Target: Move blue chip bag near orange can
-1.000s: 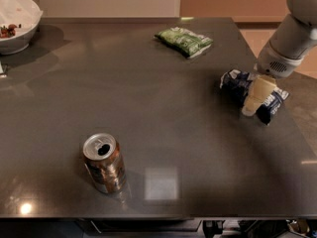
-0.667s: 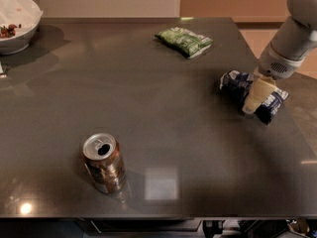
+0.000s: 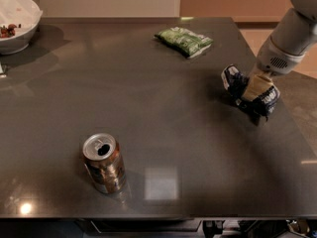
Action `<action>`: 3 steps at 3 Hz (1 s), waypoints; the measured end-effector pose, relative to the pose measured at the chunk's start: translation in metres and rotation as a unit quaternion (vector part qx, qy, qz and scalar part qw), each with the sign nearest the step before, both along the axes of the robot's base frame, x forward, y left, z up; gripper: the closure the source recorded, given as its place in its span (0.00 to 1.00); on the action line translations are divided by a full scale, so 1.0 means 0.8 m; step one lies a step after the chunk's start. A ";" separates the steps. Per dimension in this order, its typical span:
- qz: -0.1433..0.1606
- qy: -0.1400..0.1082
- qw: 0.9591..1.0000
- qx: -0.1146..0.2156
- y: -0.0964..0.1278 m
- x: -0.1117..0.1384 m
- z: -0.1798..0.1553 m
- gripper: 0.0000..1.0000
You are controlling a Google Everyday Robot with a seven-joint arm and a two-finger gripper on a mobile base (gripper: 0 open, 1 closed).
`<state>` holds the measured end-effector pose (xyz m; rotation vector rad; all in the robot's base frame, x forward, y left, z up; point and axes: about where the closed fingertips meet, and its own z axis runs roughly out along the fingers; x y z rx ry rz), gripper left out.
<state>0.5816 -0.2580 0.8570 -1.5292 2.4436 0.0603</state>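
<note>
The blue chip bag (image 3: 234, 80), dark blue with white patches, is at the right side of the dark table. My gripper (image 3: 257, 89) comes down from the upper right onto the bag's middle and is closing on it. The bag's two ends stick out on either side of the pale fingers (image 3: 259, 86). The bag is at or just above the tabletop. The orange can (image 3: 104, 163) stands upright near the front left of the table, coppery brown with an opened silver top. It is far from the bag and the gripper.
A green snack bag (image 3: 184, 40) lies at the back of the table, left of the arm. A white bowl (image 3: 17, 19) with some food stands at the back left corner. The table's right edge (image 3: 292, 128) is close to the gripper.
</note>
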 end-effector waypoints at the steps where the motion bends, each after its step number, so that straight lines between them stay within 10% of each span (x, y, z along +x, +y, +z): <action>1: 0.040 -0.003 0.999 0.023 0.048 -0.028 0.029 0.88; 3: 0.155 0.001 0.985 0.075 0.156 -0.103 0.069 1.00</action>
